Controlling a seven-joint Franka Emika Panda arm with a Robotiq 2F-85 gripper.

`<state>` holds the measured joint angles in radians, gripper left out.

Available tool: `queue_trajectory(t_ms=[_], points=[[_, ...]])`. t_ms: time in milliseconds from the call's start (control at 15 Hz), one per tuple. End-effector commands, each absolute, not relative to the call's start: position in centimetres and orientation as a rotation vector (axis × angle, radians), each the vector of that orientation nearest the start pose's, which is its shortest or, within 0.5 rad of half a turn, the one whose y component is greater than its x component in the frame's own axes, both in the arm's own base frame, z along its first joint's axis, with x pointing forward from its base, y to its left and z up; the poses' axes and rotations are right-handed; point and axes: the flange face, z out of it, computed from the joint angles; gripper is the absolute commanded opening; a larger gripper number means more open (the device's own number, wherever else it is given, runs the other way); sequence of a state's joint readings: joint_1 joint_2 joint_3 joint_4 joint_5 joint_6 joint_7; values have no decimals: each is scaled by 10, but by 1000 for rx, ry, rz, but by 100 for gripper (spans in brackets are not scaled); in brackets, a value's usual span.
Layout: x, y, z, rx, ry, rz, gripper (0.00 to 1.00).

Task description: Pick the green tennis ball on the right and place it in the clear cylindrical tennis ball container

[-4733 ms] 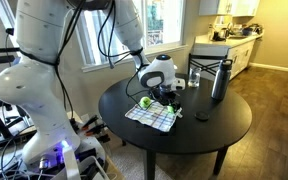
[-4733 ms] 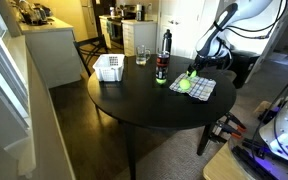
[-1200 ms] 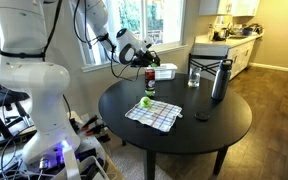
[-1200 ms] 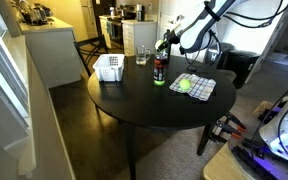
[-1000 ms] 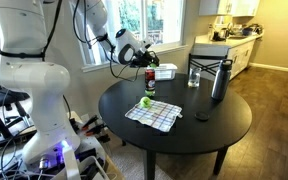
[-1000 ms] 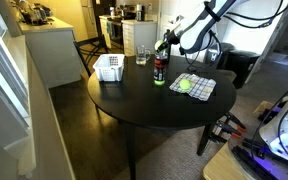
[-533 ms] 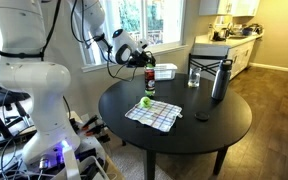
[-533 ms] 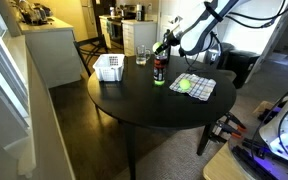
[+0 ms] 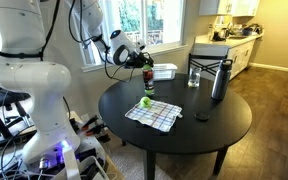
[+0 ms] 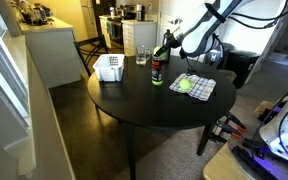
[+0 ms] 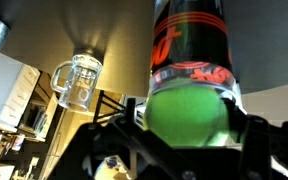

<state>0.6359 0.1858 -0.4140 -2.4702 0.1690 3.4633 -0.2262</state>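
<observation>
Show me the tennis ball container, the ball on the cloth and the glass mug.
tennis ball container (image 11: 189, 42): wrist view, printed label.
ball on the cloth (image 10: 183, 85): exterior view, middle.
glass mug (image 11: 76, 82): wrist view, body.

Daylight floods in through the window (image 9: 162, 22); room bright, frames coarse and soft. Dark surface (image 9: 219, 122) shows a pale sheen in both exterior views. Wrist view dimmer: green ball (image 11: 187, 118) close and blurred, glass mug (image 11: 76, 80) backlit and glaring.
</observation>
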Motion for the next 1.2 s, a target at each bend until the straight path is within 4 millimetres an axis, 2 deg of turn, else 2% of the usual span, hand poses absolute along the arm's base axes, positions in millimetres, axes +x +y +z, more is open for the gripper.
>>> queue_trajectory(t_ms=[0, 400, 867, 1133], points=[[506, 97, 328, -2884, -431, -1264, 100], [507, 93, 328, -2889, -415, -1265, 100], [504, 88, 361, -2829, -373, -1341, 100], [503, 84, 371, -2810, -355, -1365, 100]])
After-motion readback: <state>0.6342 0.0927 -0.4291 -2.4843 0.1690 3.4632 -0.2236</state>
